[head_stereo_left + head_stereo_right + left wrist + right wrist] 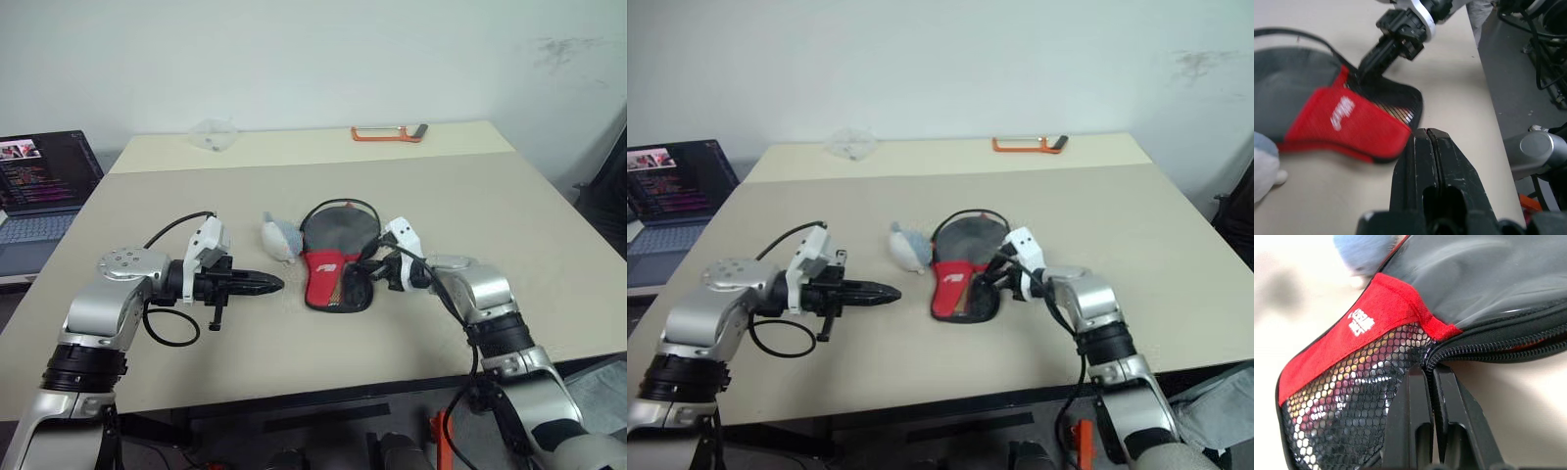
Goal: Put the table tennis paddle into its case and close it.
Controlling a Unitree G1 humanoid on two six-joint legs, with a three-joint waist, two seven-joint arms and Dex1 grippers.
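Case (336, 264) zip edge meets closed right claw (373, 266).

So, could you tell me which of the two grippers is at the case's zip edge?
The right gripper, shut against the case beside its mesh panel; the left gripper is shut off to the case's other side, apart from it.

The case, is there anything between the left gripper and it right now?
Nothing visible. The left gripper, shut, points across bare table toward the case. The small grey stuffed toy lies beside the case, off that line. The right gripper is already shut at the case's zip edge.
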